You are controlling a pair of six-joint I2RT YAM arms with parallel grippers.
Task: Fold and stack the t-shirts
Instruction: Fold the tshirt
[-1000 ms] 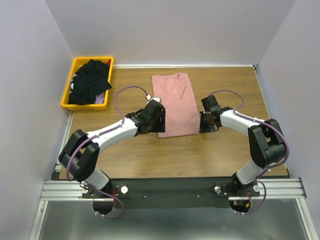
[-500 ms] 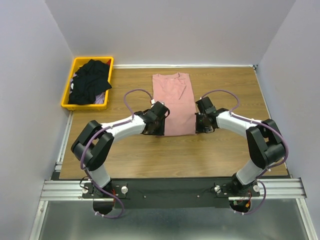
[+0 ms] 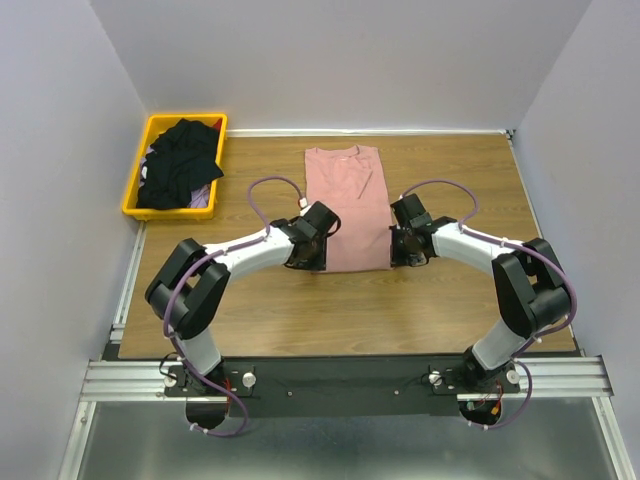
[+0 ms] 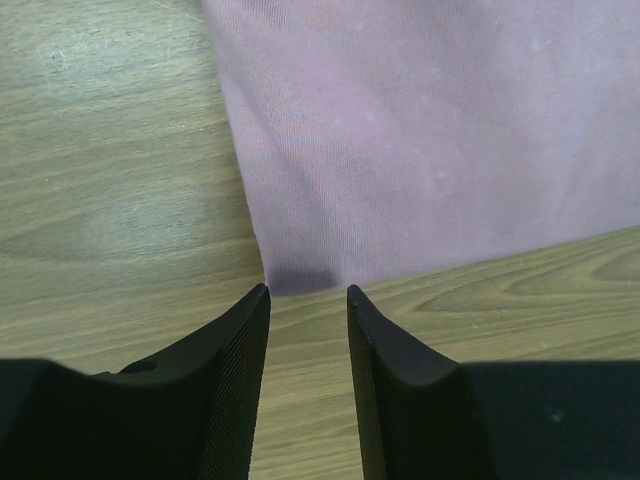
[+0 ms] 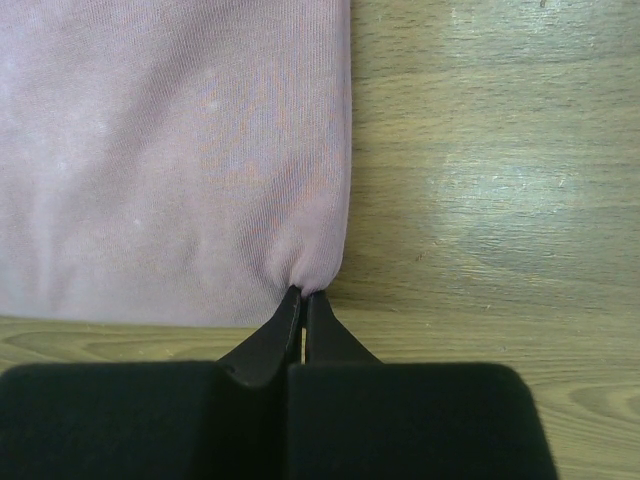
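Two end effectors at the near corners of one pink t-shirt.

My right end effector (image 5: 303,295) has its fingers pressed together, clamped on the near right corner of the pink t-shirt (image 3: 348,205), and the cloth puckers where it goes in between them. My left end effector (image 4: 308,292) has its two fingers apart, with the near left corner of the shirt just ahead of the gap and wood showing between them. The one pink shirt lies flat in a long narrow fold at the middle of the bench (image 3: 450,300), collar at the far end. One yellow bin (image 3: 165,213) stands at the far left corner, holding a heap of black t-shirts (image 3: 180,165); I cannot tell how many are in it.
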